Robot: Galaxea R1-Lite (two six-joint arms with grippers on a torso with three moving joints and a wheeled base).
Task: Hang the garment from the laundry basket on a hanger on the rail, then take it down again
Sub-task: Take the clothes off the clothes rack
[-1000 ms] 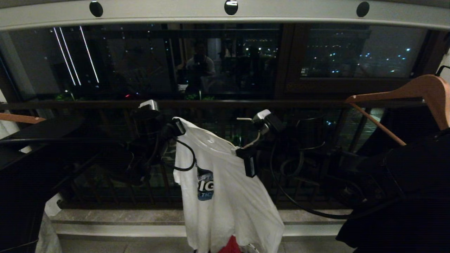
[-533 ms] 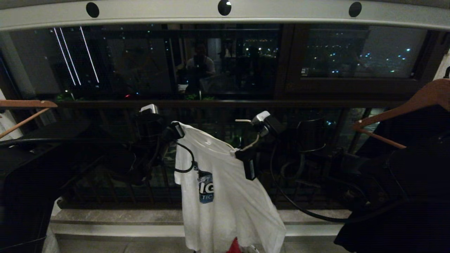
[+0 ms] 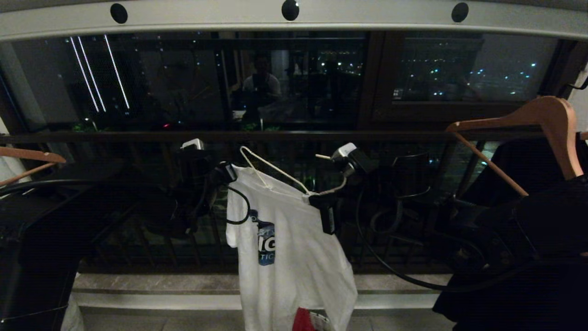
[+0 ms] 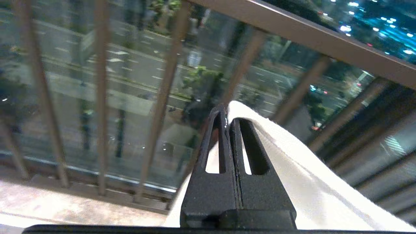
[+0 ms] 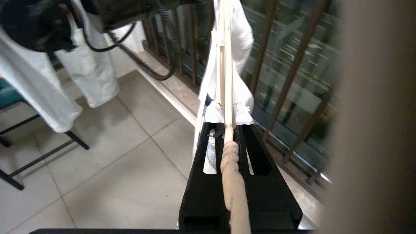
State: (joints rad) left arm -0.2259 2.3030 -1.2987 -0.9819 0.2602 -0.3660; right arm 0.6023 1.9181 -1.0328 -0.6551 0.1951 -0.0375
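Below the rail (image 3: 294, 20), well under its row of black holes, hangs the garment (image 3: 294, 257), stretched between my two arms in front of the dark balcony railing (image 3: 294, 136). Landmark: the rail. The garment hangs straight down from its shoulder line, which runs roughly parallel to the rail but tilted, lower toward my right.

The hanger (image 3: 271, 170) sits in the neck opening, one wire arm poking out above the collar on my left side, well short of the rail. Its neck is in my right claw (image 3: 321, 202), which is clamped on the twisted wire with a bit of collar cloth. My left claw (image 3: 227, 174) is pinched shut on the garment's left shoulder edge.

Key relation, as I judge it: the rail is straight up from the hanger neck, so the hook has to rise with my right arm, which is the nearer one. Left arm only steadies the cloth.

Views: the head view shows the rail and the gap beneath it. Right wrist view shows the twisted neck (image 5: 232, 172) between closed fingers. Left wrist view shows only white cloth (image 4: 292, 169) between tips pressed together. Neither wrist view shows the rail.

Brown wooden hangers (image 3: 528, 124) flank both sides. No laundry basket visible.
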